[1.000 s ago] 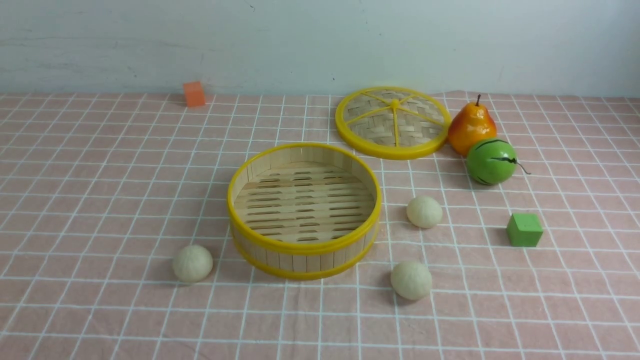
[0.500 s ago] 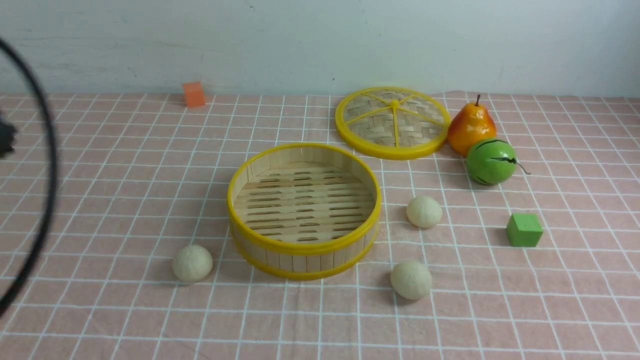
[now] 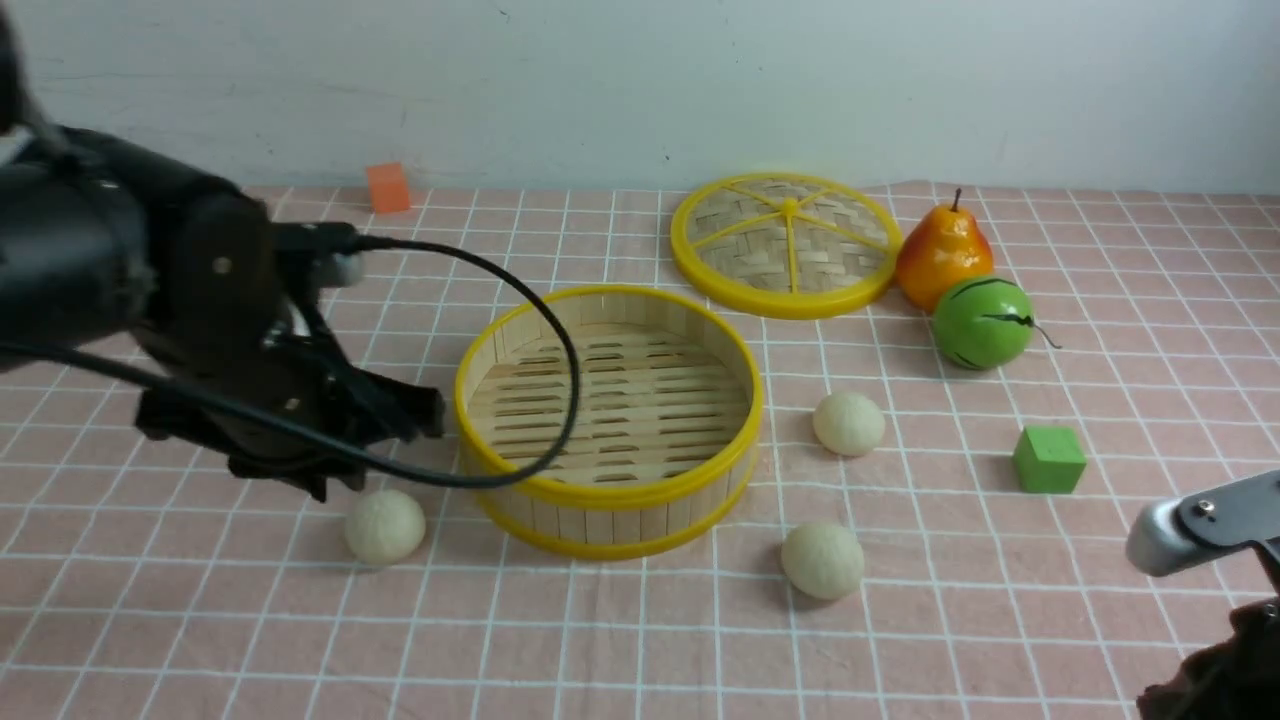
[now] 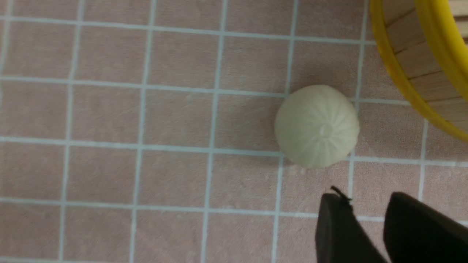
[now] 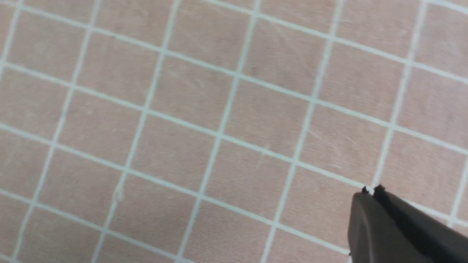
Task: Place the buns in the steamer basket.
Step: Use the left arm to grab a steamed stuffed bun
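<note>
Right end effector (image 5: 370, 193), nearest, is pressed together, empty, over the checked bench (image 5: 204, 109); the front bun (image 3: 822, 560) lies ahead, outside the basket (image 3: 608, 490). Left end effector (image 4: 366, 204) hovers partly spread, empty, just beside the left bun (image 4: 316, 126) near the basket's wall. It should widen, centre over that matte, pleated ball and pinch gently, since it may roll. Farther, right of the yellow-rimmed, slatted bamboo basket, sits the far bun (image 3: 848, 423).

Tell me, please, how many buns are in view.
3, all on the cloth outside the steamer basket: the left bun at its front left; the right bun by its right wall; the front bun right of it, nearer the camera. None seems hidden.
</note>
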Motion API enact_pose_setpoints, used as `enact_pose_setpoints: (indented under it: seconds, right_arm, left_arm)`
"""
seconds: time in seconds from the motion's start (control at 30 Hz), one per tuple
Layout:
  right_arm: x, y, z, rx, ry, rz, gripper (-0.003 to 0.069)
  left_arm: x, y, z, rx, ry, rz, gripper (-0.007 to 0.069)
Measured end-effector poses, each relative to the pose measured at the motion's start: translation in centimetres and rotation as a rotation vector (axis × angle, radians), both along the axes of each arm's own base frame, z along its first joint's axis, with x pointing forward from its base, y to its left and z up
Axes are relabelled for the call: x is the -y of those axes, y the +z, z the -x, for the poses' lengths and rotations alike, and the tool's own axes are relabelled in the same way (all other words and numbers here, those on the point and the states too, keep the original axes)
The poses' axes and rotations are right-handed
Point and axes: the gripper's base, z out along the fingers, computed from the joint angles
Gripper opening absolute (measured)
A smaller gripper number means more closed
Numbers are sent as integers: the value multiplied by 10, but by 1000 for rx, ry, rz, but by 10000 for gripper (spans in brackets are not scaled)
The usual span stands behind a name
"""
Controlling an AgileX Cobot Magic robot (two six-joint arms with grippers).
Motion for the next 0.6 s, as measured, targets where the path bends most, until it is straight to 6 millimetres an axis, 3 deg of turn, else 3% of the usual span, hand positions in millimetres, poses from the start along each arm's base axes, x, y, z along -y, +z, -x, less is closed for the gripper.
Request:
enact_pose_setpoints:
  seconds: [0.1, 0.17, 0.3, 0.4, 0.43, 0.5, 0.53, 0.6]
  right_arm:
    - [-4, 1, 0, 5, 35, -2, -2]
    - [-4, 1, 0, 8, 38, -1, -2]
    - [-4, 2, -1, 24, 33, -8, -2]
    - [-5, 3, -2, 35, 18, -32, -1]
    - [-5, 3, -2, 35, 18, -32, -1]
    - [-7, 3, -2, 35, 6, -56, 0]
    - [-7, 3, -2, 34, 5, -58, 0]
    - [-8, 4, -3, 34, -2, -71, 1]
  left_arm:
    - [10, -22, -15, -37, 1, -18, 386]
    - [10, -30, -20, -46, 17, -30, 421]
    - [5, -41, -27, -51, 48, -35, 393]
    - [1, -52, -34, -53, 68, -28, 262]
    - [1, -53, -35, -55, 70, -28, 262]
    - [1, -63, -38, -72, 72, -30, 133]
    - [1, -64, -38, -74, 72, -29, 123]
    - [2, -65, -39, -79, 74, -31, 17]
